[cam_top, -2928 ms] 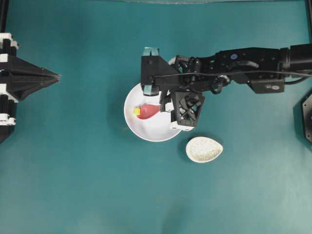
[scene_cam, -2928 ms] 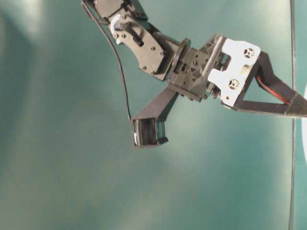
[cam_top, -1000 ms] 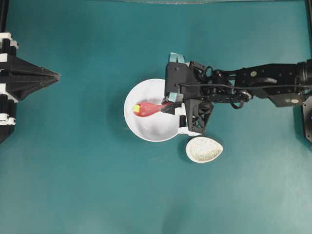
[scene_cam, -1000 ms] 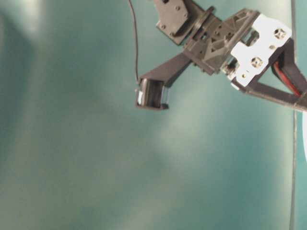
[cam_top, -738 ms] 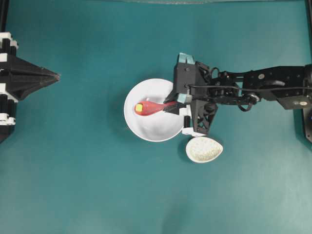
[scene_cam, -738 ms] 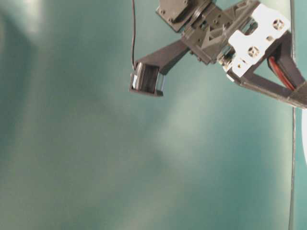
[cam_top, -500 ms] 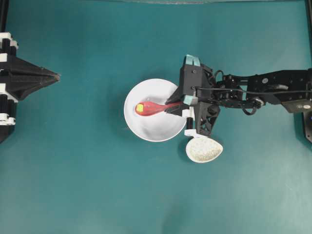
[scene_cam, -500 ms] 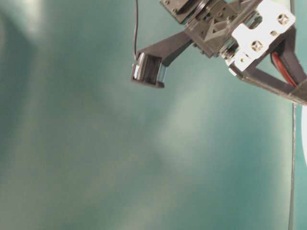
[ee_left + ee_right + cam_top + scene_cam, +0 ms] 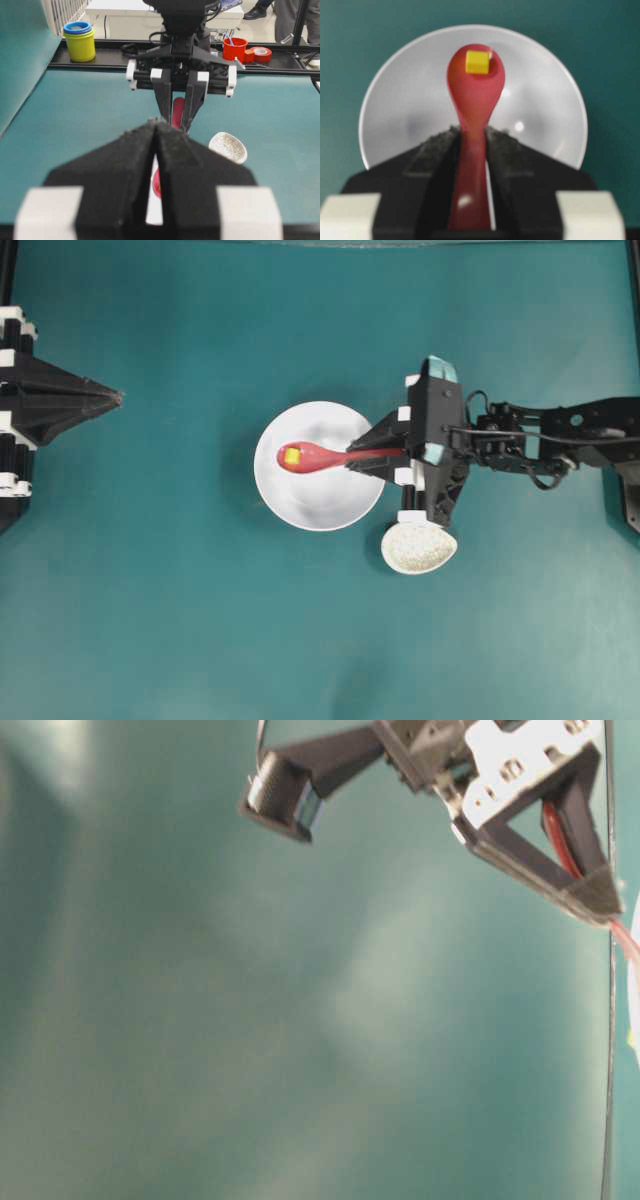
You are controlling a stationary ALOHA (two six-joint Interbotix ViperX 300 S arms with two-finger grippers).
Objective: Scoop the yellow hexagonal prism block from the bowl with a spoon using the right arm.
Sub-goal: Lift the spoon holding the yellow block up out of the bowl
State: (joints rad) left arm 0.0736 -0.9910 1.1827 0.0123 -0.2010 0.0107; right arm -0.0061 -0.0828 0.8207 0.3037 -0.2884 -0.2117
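The left claw (image 9: 118,397) stays far to the left of the bowl (image 9: 300,505), well apart from it, and its two fingers are pressed together with nothing between them. The bowl stands near the middle of the teal surface (image 9: 200,620). Over the bowl is the spoon (image 9: 318,456), and the yellow hexagonal prism block (image 9: 292,455) lies inside the spoon's deep end, over the left part of the bowl. The spoon's handle runs to the right, past the bowl's right rim, into the right claw (image 9: 372,458), which is clamped narrowly on the handle. Just beyond the bowl's lower right rim sits a small speckled spoon rest (image 9: 418,548); part of the right arm (image 9: 540,435) hangs above its upper edge. Nothing lies between the spoon and the bowl.

Compared with one second ago, the right claw has drawn back to the right of the bowl, and the block still rests in the spoon.
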